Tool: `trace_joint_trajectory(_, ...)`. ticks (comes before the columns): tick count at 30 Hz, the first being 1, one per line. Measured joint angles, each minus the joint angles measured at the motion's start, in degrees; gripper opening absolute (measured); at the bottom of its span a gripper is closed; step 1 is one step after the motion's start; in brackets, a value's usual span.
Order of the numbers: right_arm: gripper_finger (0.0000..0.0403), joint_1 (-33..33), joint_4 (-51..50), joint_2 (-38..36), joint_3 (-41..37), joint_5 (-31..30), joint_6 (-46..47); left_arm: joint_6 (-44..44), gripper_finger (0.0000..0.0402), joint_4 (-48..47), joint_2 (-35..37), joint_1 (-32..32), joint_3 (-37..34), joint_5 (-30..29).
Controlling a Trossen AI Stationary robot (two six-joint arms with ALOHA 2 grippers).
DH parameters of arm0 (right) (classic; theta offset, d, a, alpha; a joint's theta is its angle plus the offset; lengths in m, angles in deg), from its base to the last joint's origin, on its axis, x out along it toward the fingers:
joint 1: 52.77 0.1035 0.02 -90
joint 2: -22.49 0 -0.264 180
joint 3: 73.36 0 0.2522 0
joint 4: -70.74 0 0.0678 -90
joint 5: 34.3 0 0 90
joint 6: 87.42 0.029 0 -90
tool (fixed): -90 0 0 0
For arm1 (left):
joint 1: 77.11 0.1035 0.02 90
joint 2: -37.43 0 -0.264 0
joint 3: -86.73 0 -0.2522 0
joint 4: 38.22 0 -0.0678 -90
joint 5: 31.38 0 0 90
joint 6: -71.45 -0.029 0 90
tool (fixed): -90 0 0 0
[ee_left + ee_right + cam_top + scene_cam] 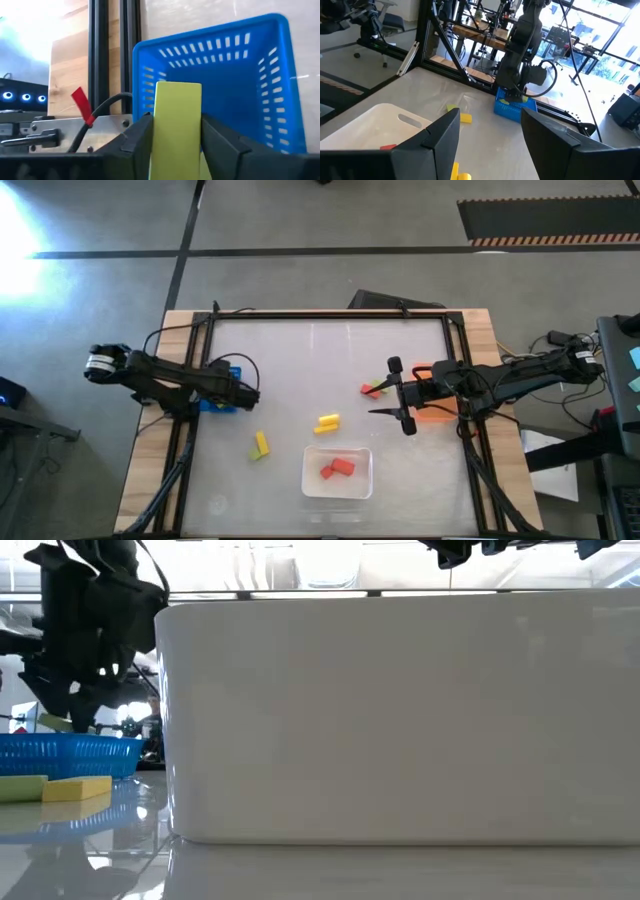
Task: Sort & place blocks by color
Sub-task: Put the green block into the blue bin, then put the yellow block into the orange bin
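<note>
My left gripper (245, 394) hovers over the blue bin (240, 75) at the table's left side, shut on a light green block (178, 115). My right gripper (490, 135) hangs open and level at the right, beside the orange bin (437, 416), with nothing between its fingers. A red and green pair of blocks (375, 387) lies next to it. Two yellow blocks (327, 422) and a yellow-green pair (260, 445) lie flat on the table's middle. Red blocks (337, 469) lie in the white tray (312, 480). My left gripper pinches the light green block by its two long sides (159, 131) between its two fingers (220, 142). The fingers slant downward and run along the block, whose free end sticks out past them. The block is lifted clear, over the inside of the blue bin.
The white tray's wall (400, 710) fills most of the low view. Black frame rails (107, 50) run along the table's left edge beside the blue bin. Bare tabletop lies along the far edge of the table (320, 350).
</note>
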Motion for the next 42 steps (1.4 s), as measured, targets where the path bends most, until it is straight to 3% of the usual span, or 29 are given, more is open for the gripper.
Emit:
trace_joint_trajectory(5,0.0201,0.00,0.02,0.00,0.00,-0.04,0.12,-0.01,0.0184,-0.10,0.05,0.01,-0.05,-0.83)
trace_joint_trajectory(11,0.0201,0.00,0.04,0.00,0.00,-0.04,0.15,-0.79,0.0193,-0.18,0.39,-0.11,0.74,-0.76)
trace_joint_trajectory(15,0.0201,0.00,0.04,0.00,0.00,-0.04,1.43,-6.56,0.0194,-0.03,0.31,-1.48,5.33,-0.54)
trace_joint_trajectory(23,0.0201,0.00,0.31,0.04,0.00,-0.04,3.38,-27.68,0.0196,10.60,0.30,-7.94,13.55,2.37)
trace_joint_trajectory(30,0.0201,0.00,0.23,0.56,0.03,-0.47,11.85,-43.96,0.0196,30.65,0.21,-14.30,12.54,5.34)
trace_joint_trajectory(35,0.0201,0.04,-4.42,3.43,0.09,-8.71,23.46,-62.20,0.0196,46.27,0.23,-18.27,12.08,2.63)
trace_joint_trajectory(42,0.0201,0.02,-23.73,11.28,5.35,-19.07,31.14,-87.71,0.0196,59.44,0.87,-18.46,12.08,0.20)
